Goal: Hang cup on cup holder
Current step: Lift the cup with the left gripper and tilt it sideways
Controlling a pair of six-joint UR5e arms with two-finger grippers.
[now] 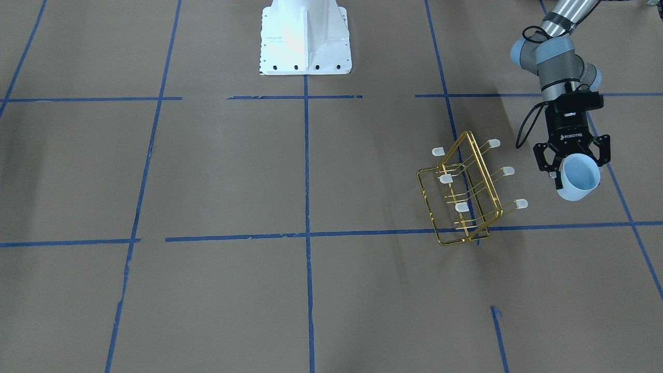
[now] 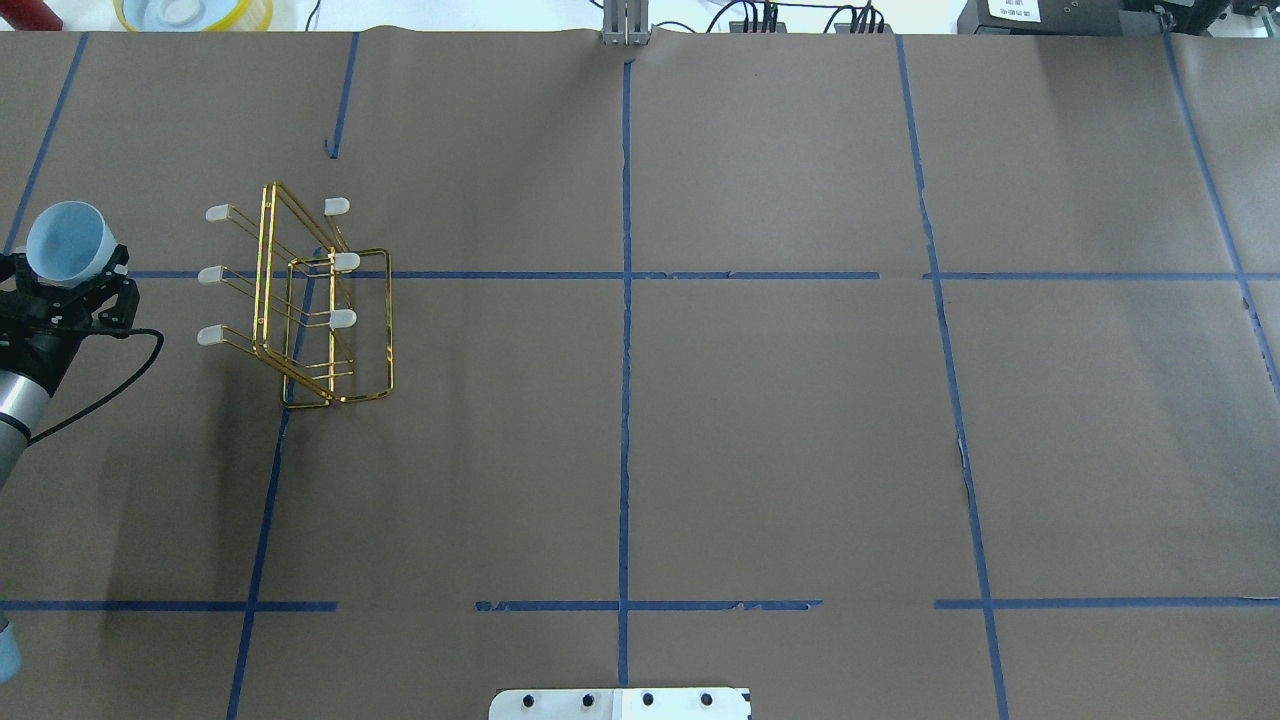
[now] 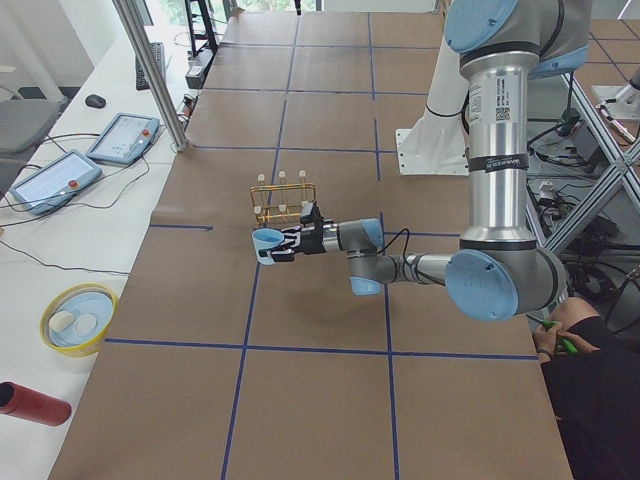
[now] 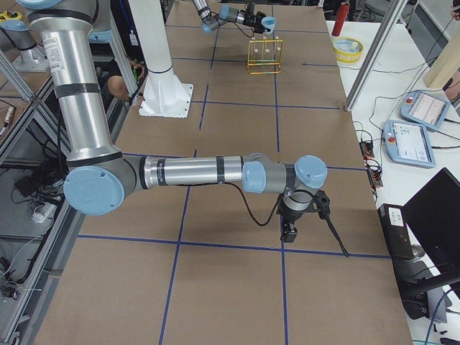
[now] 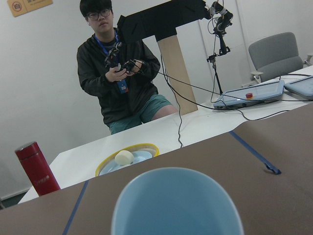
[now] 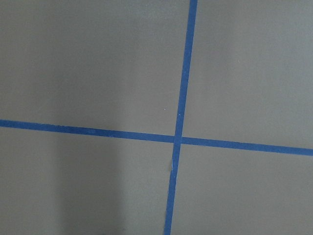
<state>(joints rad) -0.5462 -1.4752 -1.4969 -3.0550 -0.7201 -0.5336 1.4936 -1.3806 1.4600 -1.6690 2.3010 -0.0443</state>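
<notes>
Our left gripper (image 1: 572, 168) is clamped on the cup (image 1: 580, 181), its black fingers pressed to either side of the wall low down. The cup stands upright with its mouth up and is held clear of the table (image 2: 700, 450). On the gripper body we read "ROBOTIQ" in white letters. From the left wrist view the cup's pale blue rim fills the bottom of the frame. Just to this gripper's right, near but not touching the cup, stands the holder (image 1: 469, 191), upright on the brown paper. Three of its capped prongs point toward the gripper and three point away. The cup is on none of them. Ahead of the gripper, past the table edge, a white bench carries a yellow bowl (image 5: 128, 157) and a red bottle (image 5: 36, 169). Behind the bench a person (image 5: 120, 73) in a dark jacket holds a controller. An orange sign (image 5: 29, 5) hangs high on the wall, and we cannot read its writing. Control pendants (image 5: 249, 95) lie further to the right along that bench. A label on the left arm's upper tube shows in the left side view, too small for us to read. Well off to the right, our right gripper (image 4: 290, 233) points down at the paper, and it is open. Its wrist view shows only blue tape (image 6: 178, 138) crossing on brown paper.
</notes>
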